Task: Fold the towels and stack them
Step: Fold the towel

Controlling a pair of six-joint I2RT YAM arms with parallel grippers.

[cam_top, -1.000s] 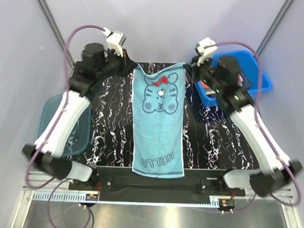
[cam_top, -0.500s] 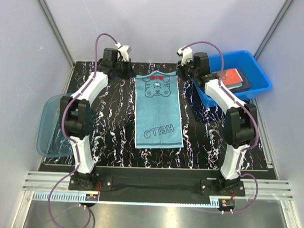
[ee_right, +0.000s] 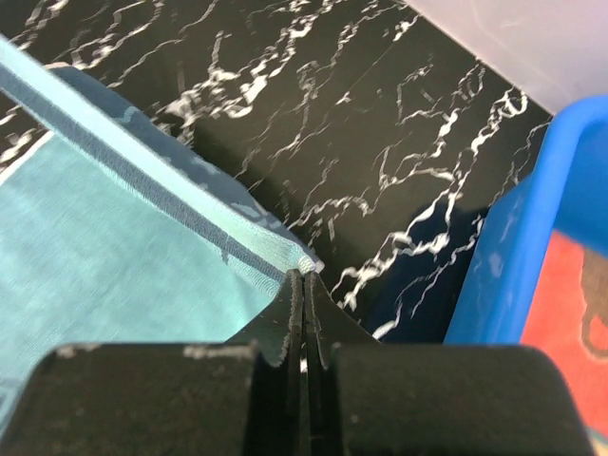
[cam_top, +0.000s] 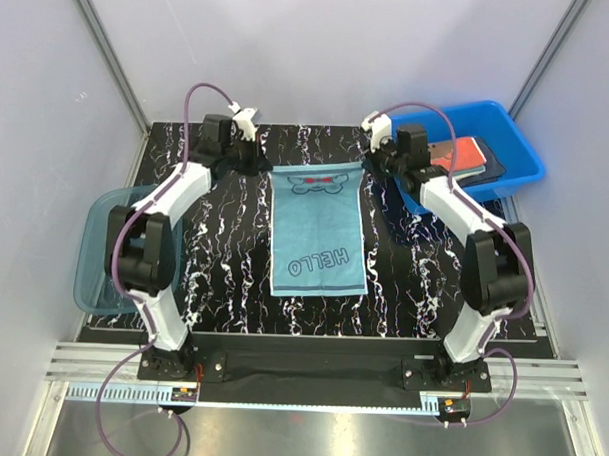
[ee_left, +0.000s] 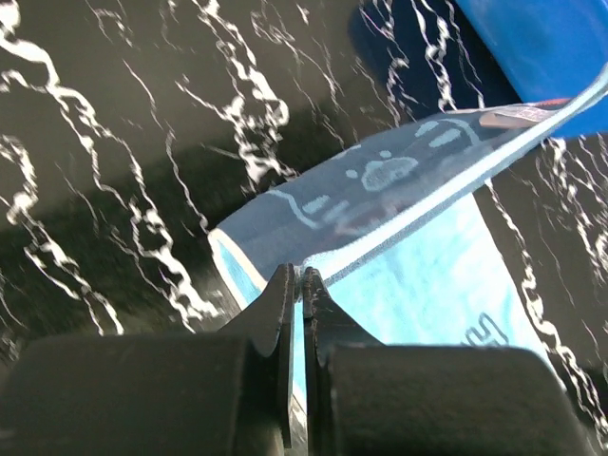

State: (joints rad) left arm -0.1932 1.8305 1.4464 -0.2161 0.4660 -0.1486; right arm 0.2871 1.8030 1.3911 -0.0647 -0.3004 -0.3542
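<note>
Teal terry, soft and limp, makes up the light teal towel (cam_top: 319,244), which lies lengthwise on the black, white-veined tabletop (cam_top: 228,255), running from between our two claws back toward our bases. Its whole far part, up to the hem, is lifted off the surface. Our left claw (cam_top: 253,162) is pressed together on the corner of that hem beside it, and our right claw (cam_top: 378,159) pinches the opposite corner. In both wrist views the slim dark fingers meet with nothing but the woven border band between them. We judge that both corners are held at once so the hem runs taut and level from claw to claw, ready to carry over the flat part for a square first fold. The raised strip curls back, showing the printed cat face in a duller shade, while the "HELLO" lettering lies flat on the part nearer our bases. Just right of the right claw sits the rigid, glossy blue bin (cam_top: 517,145) holding a red towel (cam_top: 469,154). A translucent teal tub (cam_top: 94,251) rests left of the left claw, nearer our bases.
</note>
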